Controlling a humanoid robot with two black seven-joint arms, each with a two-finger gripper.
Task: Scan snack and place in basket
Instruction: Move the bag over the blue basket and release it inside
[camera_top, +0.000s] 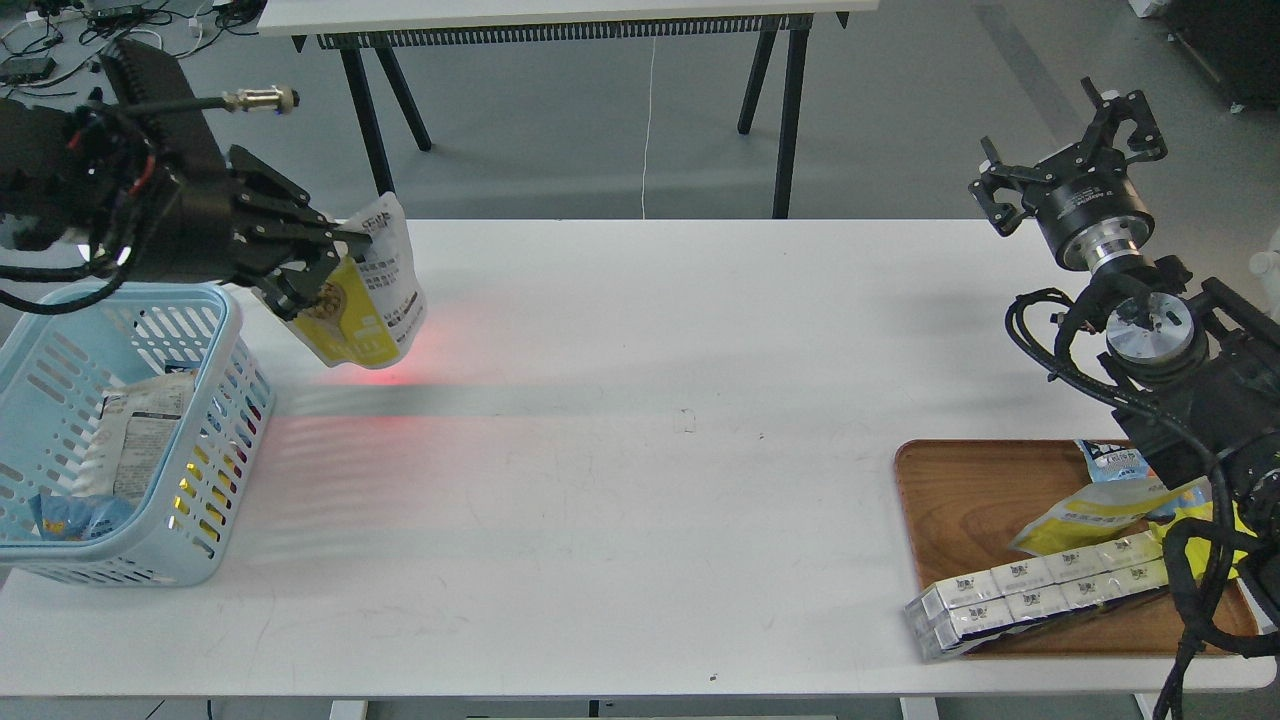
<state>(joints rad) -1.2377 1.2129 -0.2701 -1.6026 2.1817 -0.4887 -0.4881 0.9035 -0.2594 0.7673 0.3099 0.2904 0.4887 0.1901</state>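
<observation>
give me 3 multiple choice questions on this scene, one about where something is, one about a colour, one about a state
1. Where is the snack pouch?
A. flat on the wooden tray
B. held above the table, just right of the basket
C. inside the basket

2. What colour is the basket?
A. light blue
B. red
C. black

3. How is the left gripper?
A. open and empty
B. resting on the tray
C. shut on the snack pouch

Answers:
1 B, the pouch hangs from the gripper over the white table, outside the basket's rim.
2 A, its slotted walls are pale blue.
3 C, its fingers pinch the pouch's upper part; the right gripper is raised, open and empty.
</observation>
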